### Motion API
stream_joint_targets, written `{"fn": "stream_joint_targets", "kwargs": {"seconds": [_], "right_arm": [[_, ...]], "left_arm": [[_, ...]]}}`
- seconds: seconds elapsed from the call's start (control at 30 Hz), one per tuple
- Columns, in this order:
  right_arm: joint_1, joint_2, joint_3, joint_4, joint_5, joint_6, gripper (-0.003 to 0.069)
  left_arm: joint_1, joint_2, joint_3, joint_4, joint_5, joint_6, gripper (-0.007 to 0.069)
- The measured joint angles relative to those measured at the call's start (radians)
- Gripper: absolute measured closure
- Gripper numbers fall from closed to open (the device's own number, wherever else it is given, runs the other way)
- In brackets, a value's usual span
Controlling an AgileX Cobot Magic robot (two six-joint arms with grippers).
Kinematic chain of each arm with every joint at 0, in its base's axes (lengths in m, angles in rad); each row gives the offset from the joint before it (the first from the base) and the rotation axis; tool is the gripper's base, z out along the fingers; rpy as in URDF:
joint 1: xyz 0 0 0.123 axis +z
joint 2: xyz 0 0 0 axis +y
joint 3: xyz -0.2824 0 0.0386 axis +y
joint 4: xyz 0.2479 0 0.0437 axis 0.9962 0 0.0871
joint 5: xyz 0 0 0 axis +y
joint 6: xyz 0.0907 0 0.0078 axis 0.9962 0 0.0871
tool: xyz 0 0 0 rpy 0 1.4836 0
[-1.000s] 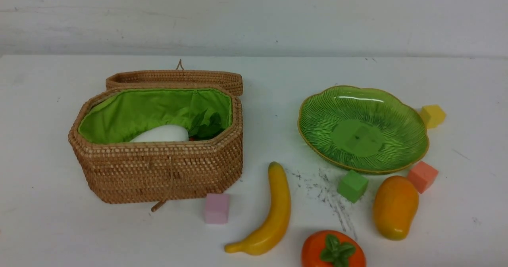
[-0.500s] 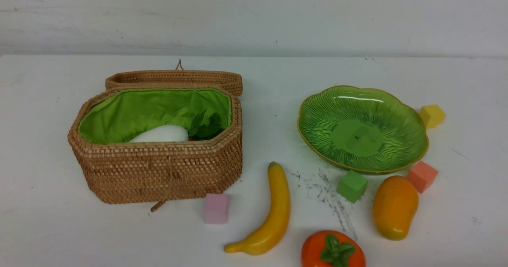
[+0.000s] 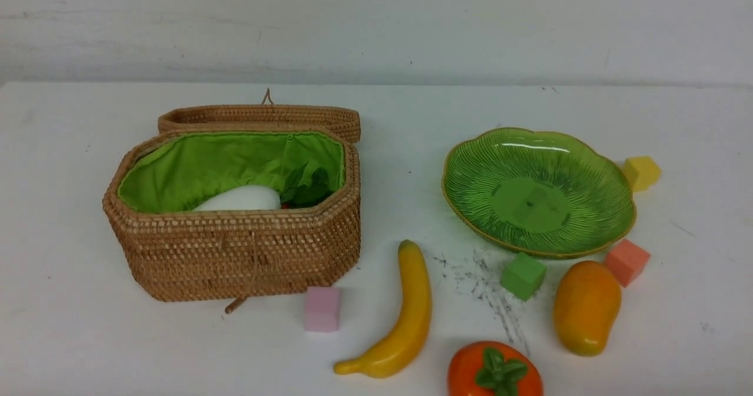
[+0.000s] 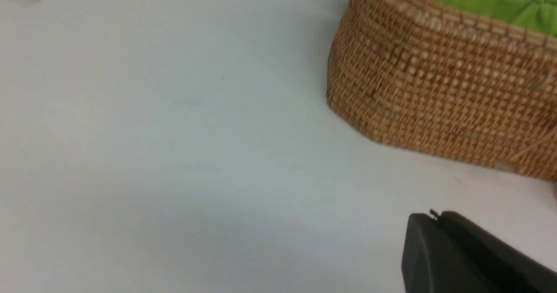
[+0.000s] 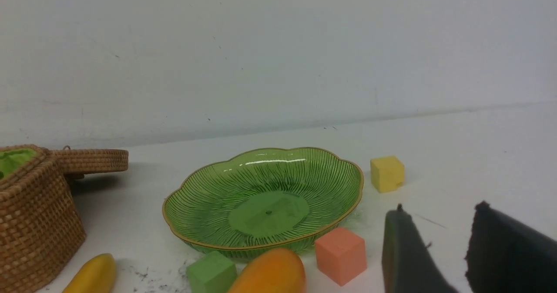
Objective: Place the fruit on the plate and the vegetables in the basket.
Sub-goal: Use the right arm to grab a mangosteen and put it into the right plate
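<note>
We've white eggplant (image 3: 238, 199) & leafy veg (image 3: 306, 187) in basket (image 3: 235, 255). Banana (image 3: 406, 313), mango (image 3: 586, 308), orange-red fruit (image 3: 494, 372) wait on table (image 3: 59, 325) nr plate (image 3: 470, 178). Left gripper (image 4: 437, 217): jaws closed, empty. Right gripper (image 5: 439, 214): part-open, empty, facing plate, so we'd guess fruit next.

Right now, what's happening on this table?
A two-armed robot is sorting toy food. Its left gripper is shut, its right gripper open, both empty. The white egg-shaped eggplant lies in the woven rattan basket. The green glass plate holds nothing; the yellow banana, orange mango and round orange-red fruit lie on the table.
</note>
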Motion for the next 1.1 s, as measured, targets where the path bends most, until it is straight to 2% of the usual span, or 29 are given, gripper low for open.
{"fn": "stream_joint_targets", "kwargs": {"seconds": [0.13, 1.1], "right_arm": [[0.0, 0.0, 0.0, 0.0, 0.001, 0.0, 0.0414], [0.0, 0.0, 0.0, 0.0, 0.001, -0.003, 0.0414]], "left_arm": [[0.0, 0.0, 0.001, 0.001, 0.021, 0.03, 0.0623], [0.0, 0.0, 0.001, 0.004, 0.02, 0.031, 0.0609]]}}
